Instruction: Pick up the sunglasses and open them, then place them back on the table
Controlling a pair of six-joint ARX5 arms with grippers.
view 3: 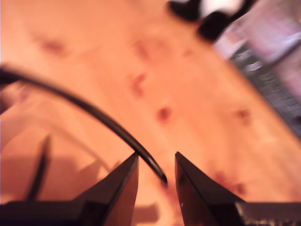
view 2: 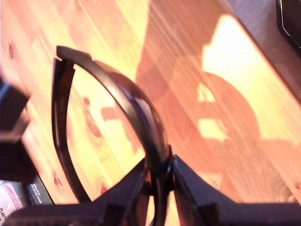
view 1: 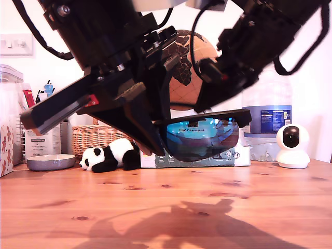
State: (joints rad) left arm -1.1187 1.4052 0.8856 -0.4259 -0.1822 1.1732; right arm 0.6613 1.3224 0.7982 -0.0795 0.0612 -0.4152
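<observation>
My first gripper is clamped narrow on the front of the sunglasses, its jaws pinching the frame near the lens edge, so the pair hangs steady while the other arm works on it. From that pinch one slim arm of the frame runs back alongside the curved front, which I judge means it is only partly swung out.

My second gripper stands a little apart, with the tip of a thin black temple arm lying between its fingertips. I cannot tell whether the pads actually touch it; the gap looks wider than the arm. My guess is that it sits there to catch and swing that arm outward.

In the exterior view the sunglasses are held well above the table, blue lenses facing the camera, both arms crowding in from above and throwing a joined shadow on the wood. Holding it high leaves room for the temples to unfold. Behind sit a panda toy, a wicker basket and a small white camera.
</observation>
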